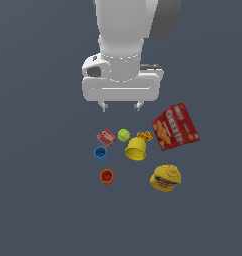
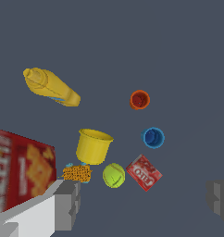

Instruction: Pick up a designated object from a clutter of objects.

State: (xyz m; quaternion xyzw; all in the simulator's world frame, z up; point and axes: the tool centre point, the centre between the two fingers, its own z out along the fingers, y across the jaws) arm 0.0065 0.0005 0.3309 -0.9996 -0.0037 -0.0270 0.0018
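The plain yellow cup [image 1: 136,149] [image 2: 92,146] lies tilted in the middle of the clutter, its wide rim showing. My gripper [image 1: 121,106] [image 2: 141,203] hangs above the clutter, behind the cup in the exterior view, open with its fingers [image 2: 67,203] wide apart and nothing between them. Around the cup lie a yellow-green ball [image 1: 124,134] [image 2: 114,175], a small orange piece [image 1: 145,135] [image 2: 77,173] and a small red box [image 1: 106,137] [image 2: 144,172].
A red cracker box [image 1: 175,127] [image 2: 22,171] stands on the exterior view's right of the cup. A yellow labelled bottle [image 1: 165,178] [image 2: 51,86] lies nearer the front. A blue cup [image 1: 100,153] [image 2: 153,137] and an orange cup [image 1: 107,176] [image 2: 140,99] stand on the left.
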